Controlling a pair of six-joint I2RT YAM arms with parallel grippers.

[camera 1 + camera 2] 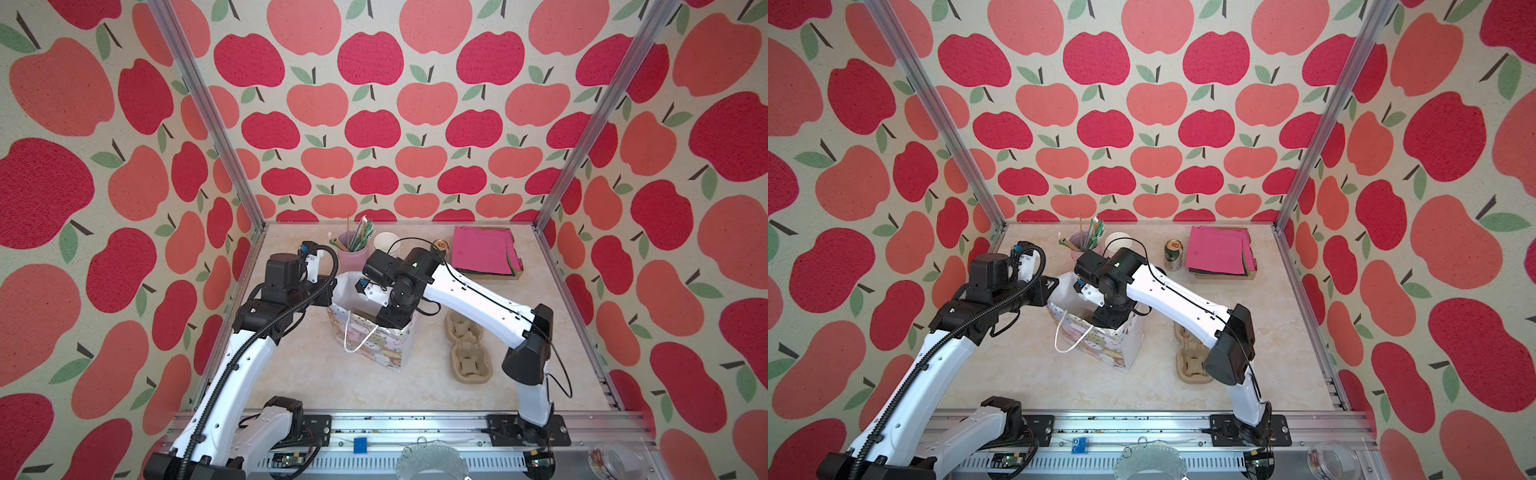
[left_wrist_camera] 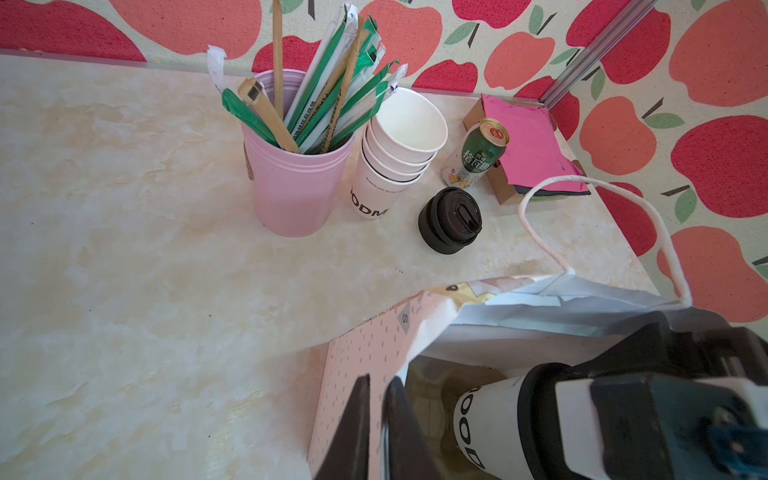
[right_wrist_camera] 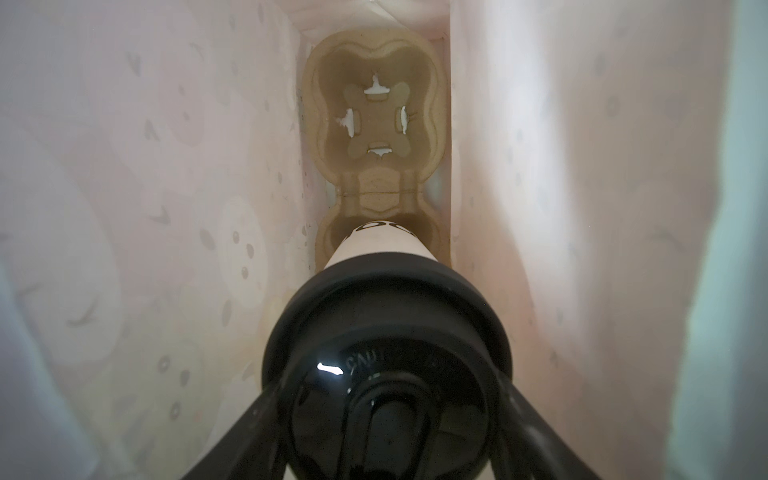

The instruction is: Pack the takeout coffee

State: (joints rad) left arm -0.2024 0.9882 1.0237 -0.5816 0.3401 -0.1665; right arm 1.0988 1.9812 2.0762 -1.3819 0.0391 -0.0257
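1. Right fingers (image 3: 544, 432) clamp the takeout coffee (image 2: 490, 403) by its lid (image 3: 386, 324) (paper wall light, crushable; lid may pop).
2. Left fingers (image 2: 353, 428) pinch the bag (image 1: 374, 349) rim, prob. holding it open.
3. Coffee: inside bag, over carrier (image 3: 374, 112) pocket at btm.

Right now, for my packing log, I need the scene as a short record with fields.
Bag: paper gift bag, upright on the table, mouth open.
Left gripper: shut on the bag's rim.
Right gripper: shut on the takeout coffee's lid, inside the bag.
Takeout coffee: at one well of the pulp carrier in the bag; seated or not, cannot tell.
Carrier's other well: empty.
On the table: spare lids, lidless cups, can, second carrier.
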